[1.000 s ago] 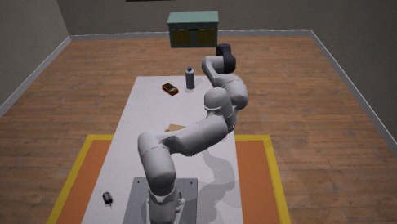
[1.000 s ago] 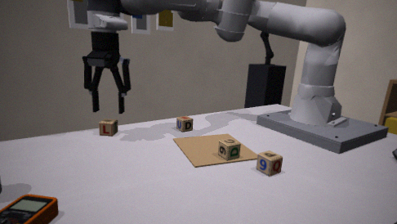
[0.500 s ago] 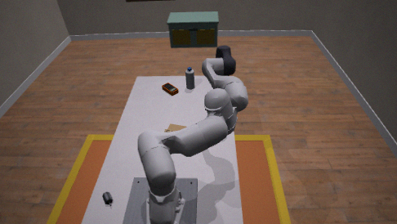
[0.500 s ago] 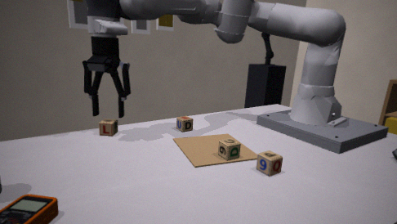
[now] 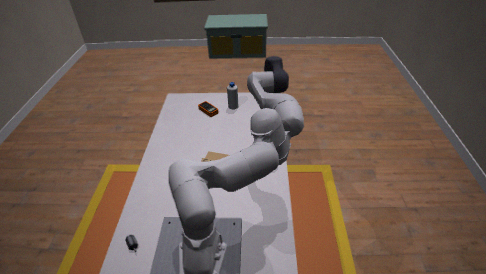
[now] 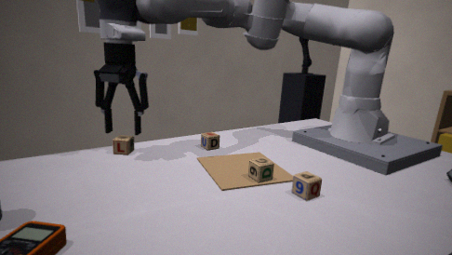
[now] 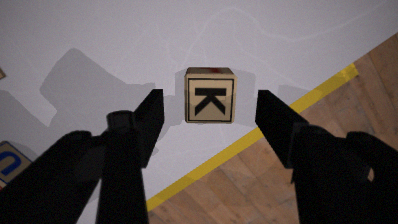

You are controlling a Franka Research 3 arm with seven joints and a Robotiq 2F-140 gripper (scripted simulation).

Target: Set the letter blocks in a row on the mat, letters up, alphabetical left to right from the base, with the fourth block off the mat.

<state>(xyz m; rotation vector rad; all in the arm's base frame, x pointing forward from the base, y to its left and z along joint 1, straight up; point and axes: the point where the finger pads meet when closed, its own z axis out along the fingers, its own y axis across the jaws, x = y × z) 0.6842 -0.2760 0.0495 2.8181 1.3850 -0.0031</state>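
My gripper [image 6: 123,131] [image 7: 210,105] points down, open and empty, above the K block. The K block [image 6: 123,145] [image 7: 210,104] stands on the table between the fingertips as seen from the wrist; its black K is on top, turned sideways in that view, and a red L is on one side. A second block [image 6: 210,140] [image 7: 11,161] shows a blue U and a black D on its sides, with a reddish mark on top. A third block [image 6: 260,169] is on the tan mat [image 5: 215,156] [image 6: 225,169]. A fourth block [image 6: 306,185] stands beside the mat; its top is unclear.
An orange multimeter [image 5: 208,109] [image 6: 39,237] and a grey bottle [image 5: 232,97] stand at the table's far end in the top view. A small dark object [image 5: 131,242] lies left of the robot's base. The table's edge is close to the K block.
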